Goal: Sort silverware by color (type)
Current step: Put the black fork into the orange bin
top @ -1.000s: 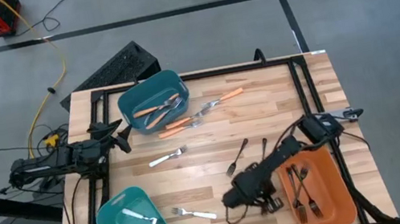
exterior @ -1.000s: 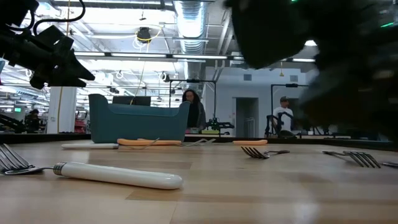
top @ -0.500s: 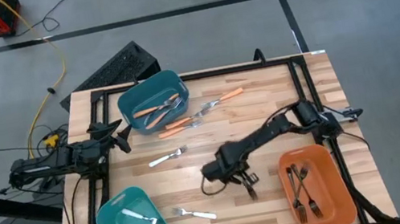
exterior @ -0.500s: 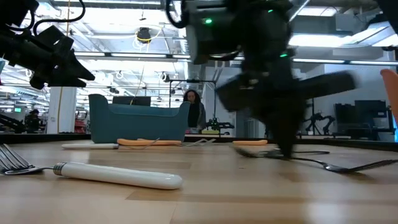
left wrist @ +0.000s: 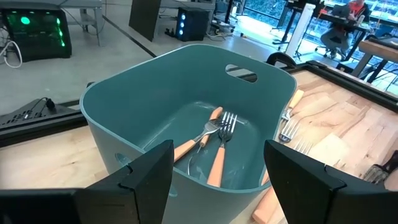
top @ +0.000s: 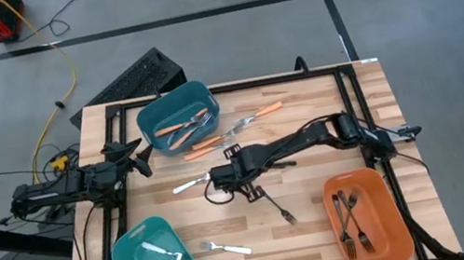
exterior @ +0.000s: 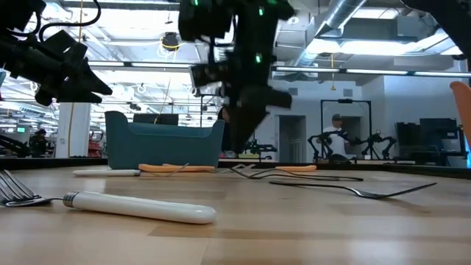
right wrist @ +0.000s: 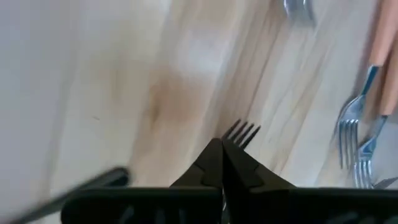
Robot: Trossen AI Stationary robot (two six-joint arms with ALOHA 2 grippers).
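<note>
We're working on a wooden table [top: 307, 127] over grey floor. We're reaching the right gripper [top: 222, 181] across mid-table; its fingers [right wrist: 221, 163] are pressed together, black tines just past the tips, so we're holding a black fork [right wrist: 241, 133]. Another black fork [top: 276, 210] is lying on the wood nearby, more in the orange bin [top: 391, 234]. Orange-handled forks are sitting in the far teal bin [top: 150, 115] and beside it; white forks are lying mid-table, near the front edge and in the near teal bin [top: 126, 256]. Left gripper [top: 135, 158] is hanging open by the far teal bin.
</note>
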